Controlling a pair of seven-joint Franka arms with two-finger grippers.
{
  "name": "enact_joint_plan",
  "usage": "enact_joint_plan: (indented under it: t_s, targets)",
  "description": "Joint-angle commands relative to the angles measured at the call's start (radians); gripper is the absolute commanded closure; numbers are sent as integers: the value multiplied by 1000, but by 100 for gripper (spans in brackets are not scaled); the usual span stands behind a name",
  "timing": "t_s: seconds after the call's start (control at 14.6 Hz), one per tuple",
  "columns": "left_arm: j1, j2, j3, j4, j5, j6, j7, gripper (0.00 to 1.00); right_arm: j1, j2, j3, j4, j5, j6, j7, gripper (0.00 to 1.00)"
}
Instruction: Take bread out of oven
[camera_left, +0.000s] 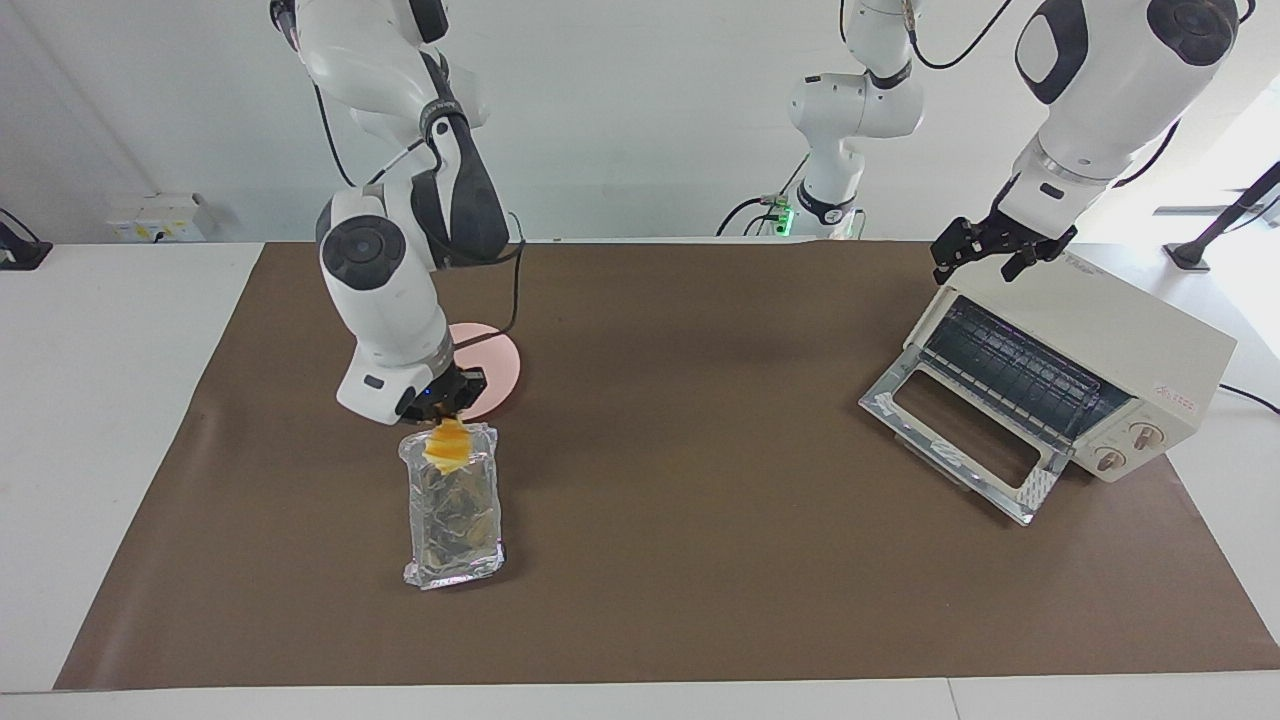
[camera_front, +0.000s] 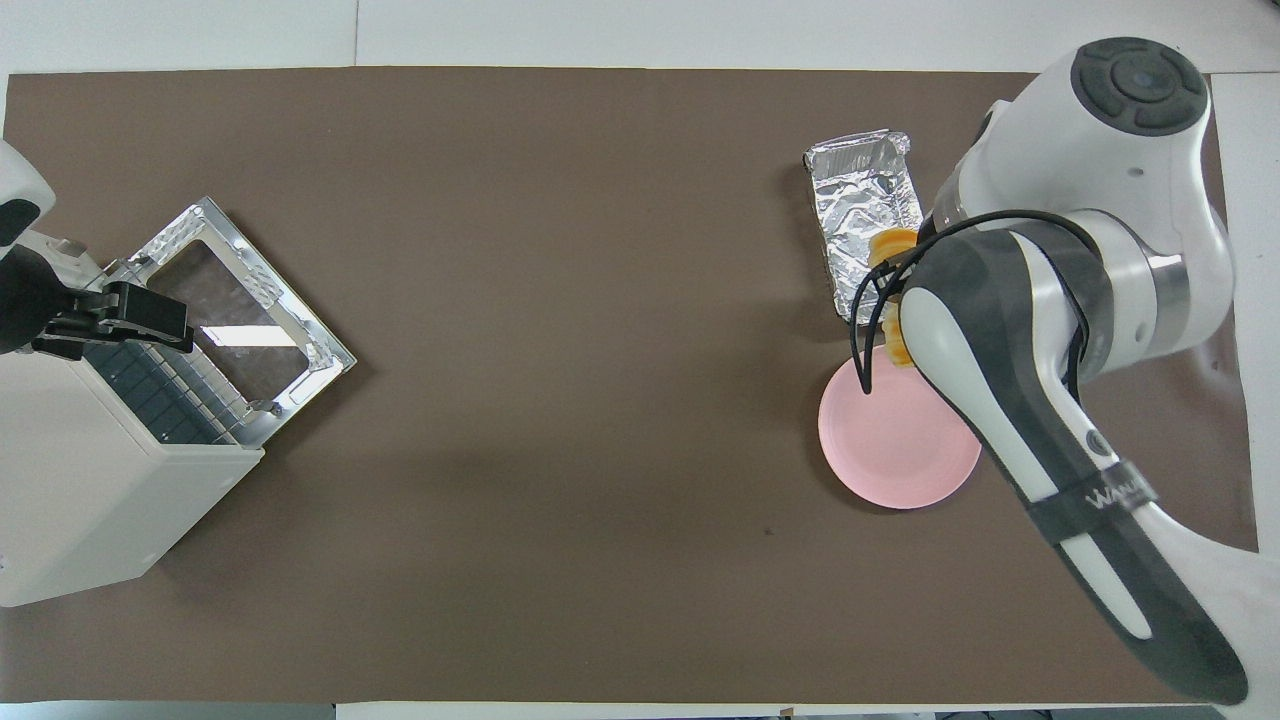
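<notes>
The right pincer (camera_left: 440, 408), its tips closed on the middle of the bread (camera_left: 449, 446), holds the golden loaf in the air, dangling just below it over the end of the foil tray (camera_left: 452, 520) that lies closest to the pink plate (camera_left: 492, 375). The loaf is already out of the oven (camera_left: 1100, 360), which stands well apart toward the left arm's end of the tabletop (camera_left: 700, 480), its glass door (camera_left: 960, 440) dropped open and its rack bare as far as can be seen.

By the look of it, the step in hand is carrying the bread clear of its tray. The next move probably calls for a short swing from above the tray's rim to above the plate, just beside the pincer toward the robots, then a lowering and a release so that the loaf lies flat rather than tipping off the edge. The grip takes the loaf by its middle, so both ends stick out, and it may sway or slip.

Little stands in the way: the crinkled tray rim directly under the hanging bread is the one thing it could catch. A dark cable (camera_front: 870, 310) loops from the right arm close to the loaf.

The left pincer (camera_left: 1000, 250) waits, fully spread and holding nothing, above the oven's top corner.
</notes>
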Motion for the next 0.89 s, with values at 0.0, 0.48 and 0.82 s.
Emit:
enact_joint_plan:
  t_s: [0.0, 0.48, 0.82]
  targets:
    - [-3, -28, 1, -27, 8, 8, 0, 0, -36, -278, 6, -399, 65, 173, 7, 100]
    - [-3, -28, -2, -28, 8, 1, 0, 0, -5, -440, 8, -825, 109, 568, -1, 100]
    - [7, -33, 1, -33, 6, 2, 6, 0, 10, -303, 6, -859, 109, 780, -13, 100]
